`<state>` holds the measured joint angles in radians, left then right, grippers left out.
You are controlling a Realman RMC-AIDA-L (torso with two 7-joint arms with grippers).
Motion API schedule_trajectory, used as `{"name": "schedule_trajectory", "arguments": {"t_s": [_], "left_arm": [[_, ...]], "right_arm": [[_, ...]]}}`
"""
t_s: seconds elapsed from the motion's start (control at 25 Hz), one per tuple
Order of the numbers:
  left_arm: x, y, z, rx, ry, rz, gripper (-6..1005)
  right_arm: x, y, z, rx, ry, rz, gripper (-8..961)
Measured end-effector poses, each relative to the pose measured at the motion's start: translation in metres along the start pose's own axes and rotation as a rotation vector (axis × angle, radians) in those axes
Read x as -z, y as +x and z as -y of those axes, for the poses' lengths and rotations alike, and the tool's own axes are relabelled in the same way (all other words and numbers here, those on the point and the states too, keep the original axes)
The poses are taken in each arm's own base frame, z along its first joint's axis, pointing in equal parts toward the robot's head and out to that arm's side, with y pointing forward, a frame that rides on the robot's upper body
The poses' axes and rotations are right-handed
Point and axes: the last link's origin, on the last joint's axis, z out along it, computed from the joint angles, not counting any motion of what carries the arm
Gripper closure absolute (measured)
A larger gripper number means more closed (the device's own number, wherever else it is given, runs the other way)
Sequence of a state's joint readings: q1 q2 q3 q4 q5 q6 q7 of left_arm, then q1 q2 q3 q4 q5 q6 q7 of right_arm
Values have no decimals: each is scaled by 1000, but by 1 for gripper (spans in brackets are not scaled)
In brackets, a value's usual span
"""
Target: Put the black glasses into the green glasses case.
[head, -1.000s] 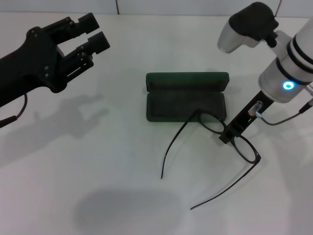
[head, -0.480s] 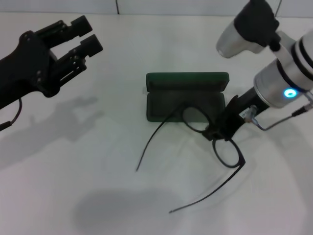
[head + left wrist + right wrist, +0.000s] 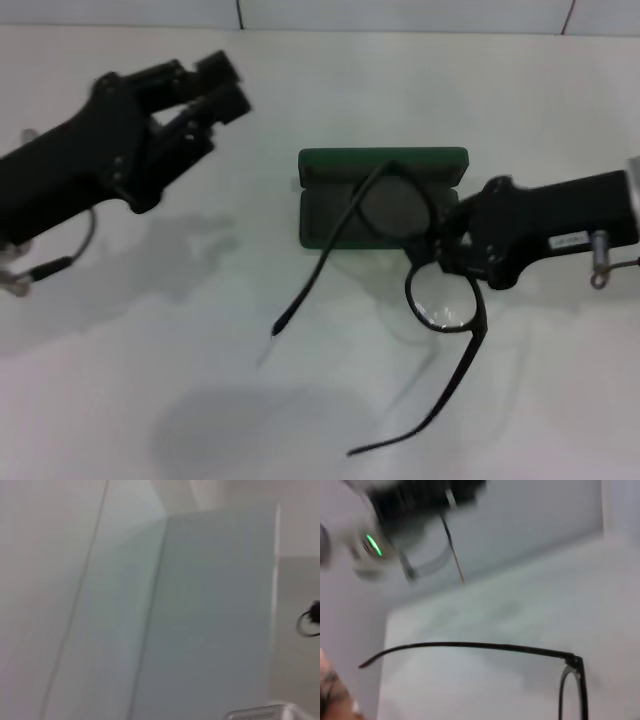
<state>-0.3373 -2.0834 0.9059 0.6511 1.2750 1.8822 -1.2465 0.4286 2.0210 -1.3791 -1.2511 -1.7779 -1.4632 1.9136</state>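
The green glasses case (image 3: 330, 222) lies open at the table's middle, lid standing at the back. My right gripper (image 3: 448, 250) comes in from the right, shut on the bridge of the black glasses (image 3: 443, 318). It holds them lifted and tilted at the case's right end. One lens hangs over the case's right half, the other in front of it. The temple arms are spread, one reaching left across the case, one toward the front. One temple (image 3: 470, 646) shows in the right wrist view. My left gripper (image 3: 215, 88) hovers open at the back left, empty.
The white table (image 3: 150, 400) surrounds the case on all sides. A wall seam runs along the table's far edge. The left wrist view shows mostly pale wall panels (image 3: 200, 610).
My right arm has swung up to lie level and carried the glasses left and back, so one lens now hangs over the case. My left gripper has moved right, toward the case.
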Motion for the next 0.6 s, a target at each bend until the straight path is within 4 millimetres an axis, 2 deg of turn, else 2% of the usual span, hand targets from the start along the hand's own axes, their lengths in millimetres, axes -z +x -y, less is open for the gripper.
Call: {"name": "schedule_trajectory", "arguments": {"t_s": [0.08, 0.32, 0.52, 0.6], "left_arm": [[-11, -5, -3, 26, -55, 8, 657], [-44, -22, -16, 47, -239, 83, 869], [-60, -34, -18, 65, -287, 97, 965], [-62, -39, -18, 71, -285, 93, 965]], "right_arm": [[5, 3, 2, -3, -1, 63, 849], [6, 3, 9, 4, -21, 124, 848], [0, -3, 7, 31, -53, 129, 848], [-1, -4, 6, 31, -63, 133, 848]]}}
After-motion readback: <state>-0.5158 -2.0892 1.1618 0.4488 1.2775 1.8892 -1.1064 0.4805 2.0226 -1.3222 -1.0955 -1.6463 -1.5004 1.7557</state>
